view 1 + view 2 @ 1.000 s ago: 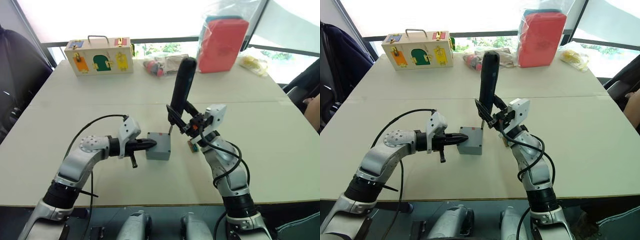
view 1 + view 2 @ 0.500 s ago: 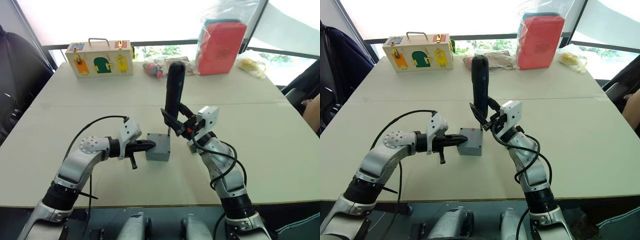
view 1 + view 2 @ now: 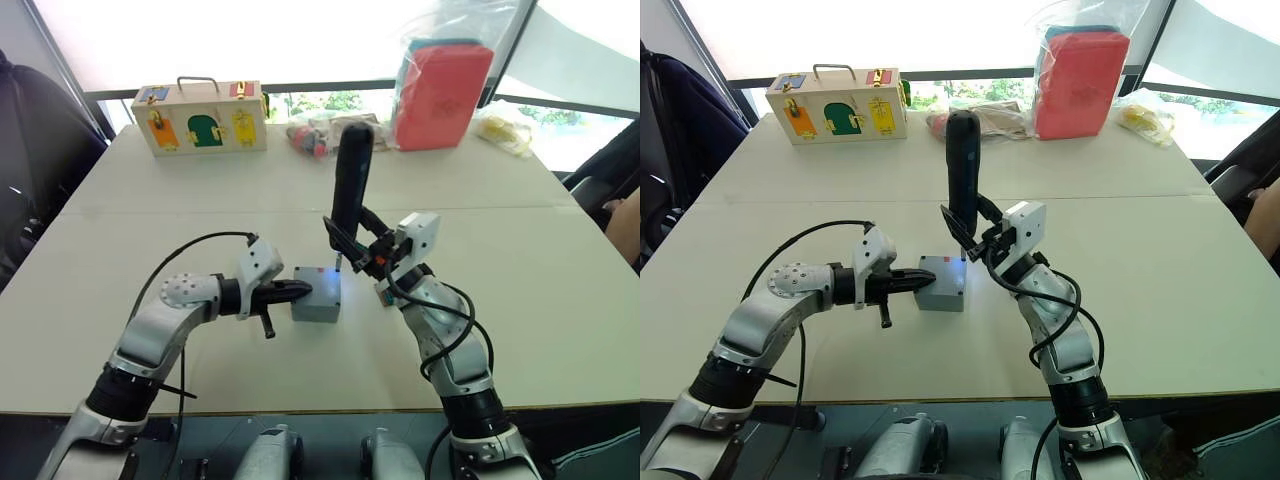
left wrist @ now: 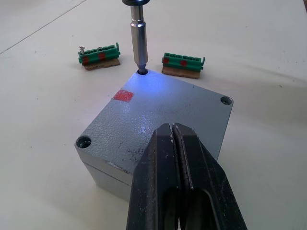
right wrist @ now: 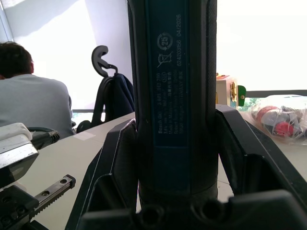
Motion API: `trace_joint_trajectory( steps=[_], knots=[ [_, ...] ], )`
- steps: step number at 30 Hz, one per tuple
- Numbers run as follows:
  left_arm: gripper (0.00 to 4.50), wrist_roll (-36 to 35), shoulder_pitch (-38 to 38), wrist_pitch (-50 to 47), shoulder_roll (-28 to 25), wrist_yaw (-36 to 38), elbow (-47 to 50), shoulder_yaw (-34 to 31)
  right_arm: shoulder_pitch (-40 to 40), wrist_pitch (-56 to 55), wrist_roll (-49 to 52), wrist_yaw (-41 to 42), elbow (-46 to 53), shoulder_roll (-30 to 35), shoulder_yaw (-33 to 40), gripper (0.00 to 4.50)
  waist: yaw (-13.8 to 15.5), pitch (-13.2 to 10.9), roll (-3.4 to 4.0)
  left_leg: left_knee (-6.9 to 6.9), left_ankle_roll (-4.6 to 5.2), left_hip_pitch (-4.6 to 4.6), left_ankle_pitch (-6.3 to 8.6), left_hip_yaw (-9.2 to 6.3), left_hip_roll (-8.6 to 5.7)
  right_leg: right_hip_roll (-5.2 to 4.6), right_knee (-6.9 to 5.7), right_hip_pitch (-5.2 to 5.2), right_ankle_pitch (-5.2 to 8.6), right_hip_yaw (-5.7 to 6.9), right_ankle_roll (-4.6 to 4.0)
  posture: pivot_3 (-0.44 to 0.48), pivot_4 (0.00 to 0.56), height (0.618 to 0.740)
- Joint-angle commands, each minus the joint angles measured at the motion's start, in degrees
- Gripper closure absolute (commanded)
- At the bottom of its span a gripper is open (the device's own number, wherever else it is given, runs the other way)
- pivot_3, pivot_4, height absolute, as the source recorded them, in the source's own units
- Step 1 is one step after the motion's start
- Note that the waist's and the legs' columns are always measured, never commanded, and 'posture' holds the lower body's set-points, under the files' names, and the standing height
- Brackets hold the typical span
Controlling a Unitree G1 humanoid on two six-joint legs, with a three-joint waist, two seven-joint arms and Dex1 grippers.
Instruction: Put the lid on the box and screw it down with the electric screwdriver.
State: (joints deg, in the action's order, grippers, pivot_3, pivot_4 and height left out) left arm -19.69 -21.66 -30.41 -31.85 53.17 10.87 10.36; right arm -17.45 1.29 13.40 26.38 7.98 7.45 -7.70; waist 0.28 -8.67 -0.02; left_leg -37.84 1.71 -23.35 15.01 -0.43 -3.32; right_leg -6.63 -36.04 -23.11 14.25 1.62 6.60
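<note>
In the middle of the frame, the right pincer [image 3: 352, 250] grips the screwdriver [image 3: 349, 180] upright, tip in the lid [image 4: 163, 112] corner hole, while the closed left pincer [image 3: 297, 290] presses the box [image 3: 317, 302].

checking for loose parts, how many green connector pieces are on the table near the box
2: one green connector and another green connector lie on either side of the screwdriver bit, just beyond the box. Others may be hidden.

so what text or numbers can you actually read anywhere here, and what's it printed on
"04/2026", with a number before it that looks like "62420356": blue label on the electric screwdriver, held in the right gripper.
A crossed-out bin sign and a circled "25" stand on the same label.
The label's lower lines are too small to read.
The red mark on the lid carries no text.
The wooden box shows nothing legible.
</note>
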Motion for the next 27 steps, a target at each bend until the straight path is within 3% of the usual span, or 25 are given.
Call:
trace_joint_trajectory(
  steps=[1, 16, 18, 23, 27],
  knots=[
    [4.5, 0.58, 0.3, 0.59, 0.51, -0.5, -0.7, 0.23, 1.76, 3.54, 0.04, 0.48, -3.93, -0.05, -0.83, 2.56, 0.0, 0.0, 0.0, 0.0, 0.0, 0.0, 0.0, 0.0, 0.0, 0.0, 0.0, 0.0, 0.0, 0.0, 0.0, 0.0, 0.15, 0.74],
    [4.5, 0.61, -0.4, 1.04, 1.46, -1.3, -2.92, -0.48, -11.85, 20.62, 10.88, -3.38, 13.08, 5.43, 9.02, 2.56, 0.42, -0.17, 0.13, 0.11, 0.01, -0.11, 0.01, 0.0, -0.03, -0.13, 0.02, -0.15, 0.0, 0.02, 0.0, 0.0, 0.15, 0.74],
    [4.5, -0.22, -0.76, 1.13, 1.91, -1.71, -2.9, -1.69, -16.56, 28.0, 12.7, -8.97, 13.76, 5.71, 12.7, 2.56, 0.35, -0.2, 0.16, 0.14, 0.01, -0.12, 0.01, 0.01, -0.03, -0.14, 0.03, -0.17, 0.0, 0.01, 0.0, 0.0, 0.15, 0.74],
    [4.5, -4.61, -4.83, -1.8, 4.56, -4.4, -2.7, -6.54, -24.56, 43.31, 25.18, -12.62, 12.29, 7.63, 20.68, 2.56, 0.38, -0.3, 0.2, 0.33, -0.01, -0.18, 0.0, 0.01, -0.02, -0.17, 0.06, -0.25, 0.0, 0.01, -0.02, 0.0, 0.15, 0.74],
    [4.5, -8.08, -8.18, -5.89, 3.17, -2.7, 0.62, -7.7, -28.55, 59.98, 32.11, -17.34, 7.81, 13.66, 27.57, 2.56, 0.36, -0.43, 0.1, 0.4, -0.12, -0.48, -0.1, 0.03, -0.02, -0.17, 0.01, -0.39, -0.01, 0.02, -0.03, 0.0, 0.15, 0.74]
  ],
)
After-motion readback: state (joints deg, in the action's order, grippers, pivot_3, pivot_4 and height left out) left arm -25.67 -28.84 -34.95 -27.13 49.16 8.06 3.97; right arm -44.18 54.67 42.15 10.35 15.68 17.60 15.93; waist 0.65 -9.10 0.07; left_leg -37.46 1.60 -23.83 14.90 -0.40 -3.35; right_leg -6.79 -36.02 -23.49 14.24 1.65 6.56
